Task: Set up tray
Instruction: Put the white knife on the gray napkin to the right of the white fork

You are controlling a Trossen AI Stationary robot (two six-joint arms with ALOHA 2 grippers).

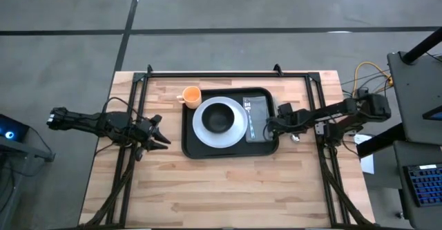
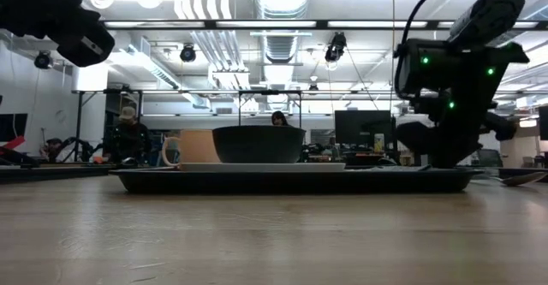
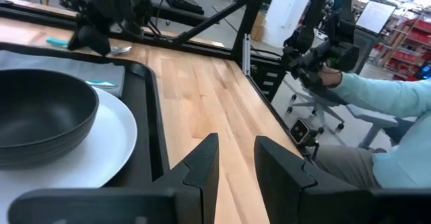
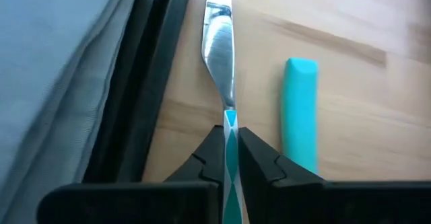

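High view: the tray [image 1: 229, 149] lies at the middle of the desk [image 1: 228, 195], long side across. It carries a white plate [image 1: 238, 135] with a dark bowl [image 1: 219, 117] centred on it, and a grey napkin [image 1: 257, 119] along the plate's right side with a fork [image 1: 248, 110] on it. An orange cup [image 1: 190, 96] sits at the tray's far left corner; whether it rests on the rim or just off it cannot be told. The right claw [image 4: 229, 158], just outside the tray's right rim, is pinching a knife [image 4: 221, 46] by its teal-patterned handle, blade pointing forward along the rim, probably to lift it onto the napkin. A teal handle [image 4: 300, 109] of another utensil lies beside the knife on the wood. The left claw [image 3: 236, 162] hovers over the desk left of the tray, fingers slightly spread, holding nothing, apparently waiting. A person's sleeve [image 3: 384, 96] shows beyond the desk.
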